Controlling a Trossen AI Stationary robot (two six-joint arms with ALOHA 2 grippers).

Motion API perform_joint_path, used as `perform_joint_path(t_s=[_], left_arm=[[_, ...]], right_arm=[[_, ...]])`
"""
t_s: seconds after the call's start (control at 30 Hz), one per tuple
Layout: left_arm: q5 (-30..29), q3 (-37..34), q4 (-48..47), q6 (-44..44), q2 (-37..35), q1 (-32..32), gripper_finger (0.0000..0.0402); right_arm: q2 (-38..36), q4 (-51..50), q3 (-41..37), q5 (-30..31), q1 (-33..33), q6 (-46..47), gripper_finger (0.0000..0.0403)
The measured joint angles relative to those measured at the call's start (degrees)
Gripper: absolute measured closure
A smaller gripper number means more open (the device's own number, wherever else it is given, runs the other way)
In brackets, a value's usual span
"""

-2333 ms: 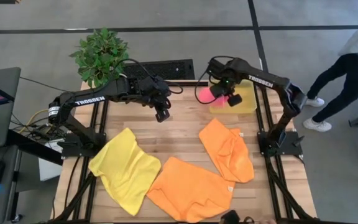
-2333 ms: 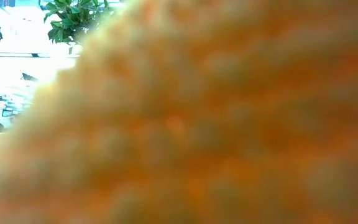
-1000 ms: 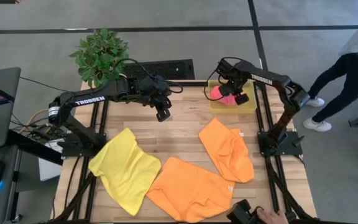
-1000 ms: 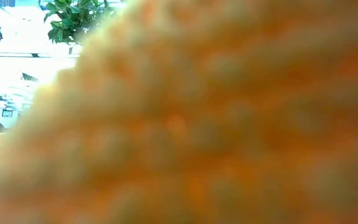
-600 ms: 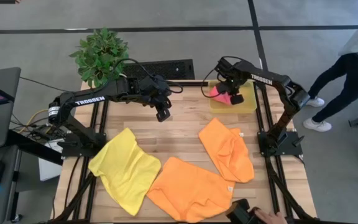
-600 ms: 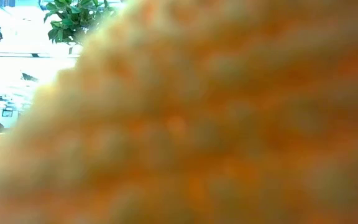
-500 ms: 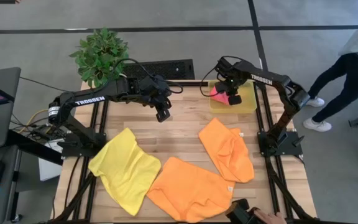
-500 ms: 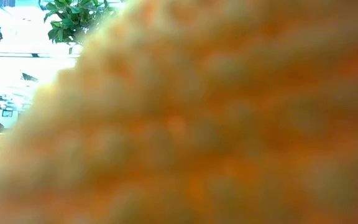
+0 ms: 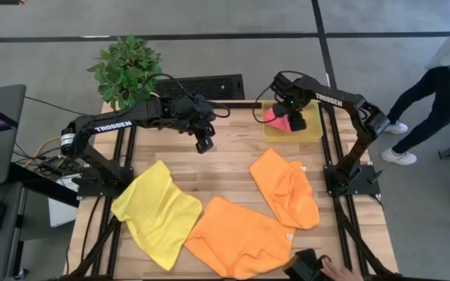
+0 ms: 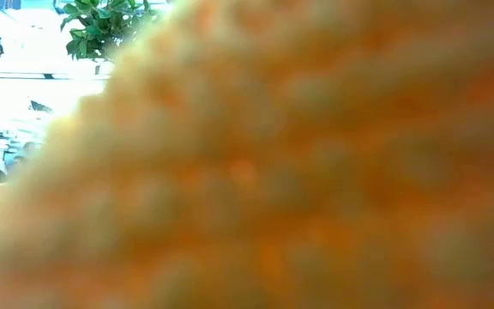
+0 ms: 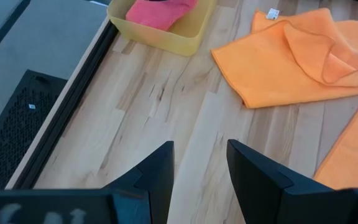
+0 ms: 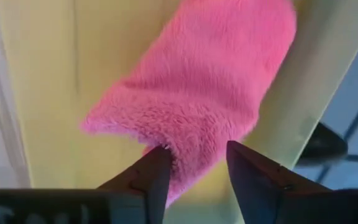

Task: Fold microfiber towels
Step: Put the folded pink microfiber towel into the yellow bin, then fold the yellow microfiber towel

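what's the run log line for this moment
right hand: open over pink towel in yellow bin | left hand: open, mid-table | yellow towel, two orange towels: unfolded

Wooden tabletop [image 9: 225, 156] with cloths and a bin

A yellow towel [image 9: 156, 211], two orange towels [image 9: 237, 238] [image 9: 287, 187] and a yellow bin [image 9: 311, 129] lie on it.

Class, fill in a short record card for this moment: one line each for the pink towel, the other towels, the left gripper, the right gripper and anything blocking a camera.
Pink towel: bunched pink towel lying in the yellow bin
Other towels: yellow towel and two orange towels spread unfolded on the table
Left gripper: left gripper open, above bare table, holding nothing
Right gripper: right gripper over the bin, fingers parted at the pink towel's edge
Blocked camera: low view filled by orange cloth
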Motion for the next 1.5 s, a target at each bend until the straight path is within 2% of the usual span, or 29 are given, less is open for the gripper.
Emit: perform_joint_path(t_s=[0.13, 0.27, 0.43, 0.63, 0.83, 0.93, 1.07, 1.2, 1.37, 1.5], left_arm=[[0.00, 0.00, -0.76, -0.06, 0.00, 0.00, 0.0261], [0.00, 0.00, -1.81, -0.97, 0.00, 0.00, 0.0261], [0.02, 0.00, -2.67, -1.82, 0.00, 0.00, 0.0260], [-0.39, 0.00, -7.80, -6.12, 0.00, 0.00, 0.0260], [-0.61, -0.48, -20.49, -17.41, 0.00, -1.07, 0.0260], [-0.89, -1.78, -27.40, -23.68, 0.00, -3.27, 0.0260], [-1.57, -6.69, -33.27, -32.67, 0.00, -7.62, 0.0260], [1.55, -13.02, -33.64, -40.31, 0.02, -11.96, 0.0260], [4.99, -21.12, -29.83, -47.97, 0.02, -16.59, 0.0260], [7.00, -27.63, -23.80, -54.67, 0.02, -19.75, 0.0260]], right_arm=[[0.00, -2.37, 0.01, 4.69, 0.00, 1.63, 0.0210], [-0.89, -4.52, 0.07, 5.05, 0.17, 0.81, 0.0206], [-5.37, -4.42, 0.09, 5.02, 1.41, 2.05, 0.0209], [-14.08, -6.15, 0.09, -0.94, 5.41, 9.12, 0.0213], [-21.71, -6.08, 0.09, -9.24, 13.49, 19.22, 0.0214], [-23.90, -5.15, 0.09, -10.44, 18.20, 24.80, 0.0217], [-25.72, -3.57, 0.09, -10.41, 23.82, 30.78, 0.0220], [-26.68, -2.90, 0.09, -10.42, 28.80, 35.10, 0.0221], [-27.39, -2.86, 0.09, -10.39, 33.90, 40.92, 0.0218], [-27.36, -2.86, 0.09, -10.39, 37.08, 40.25, 0.0220]])
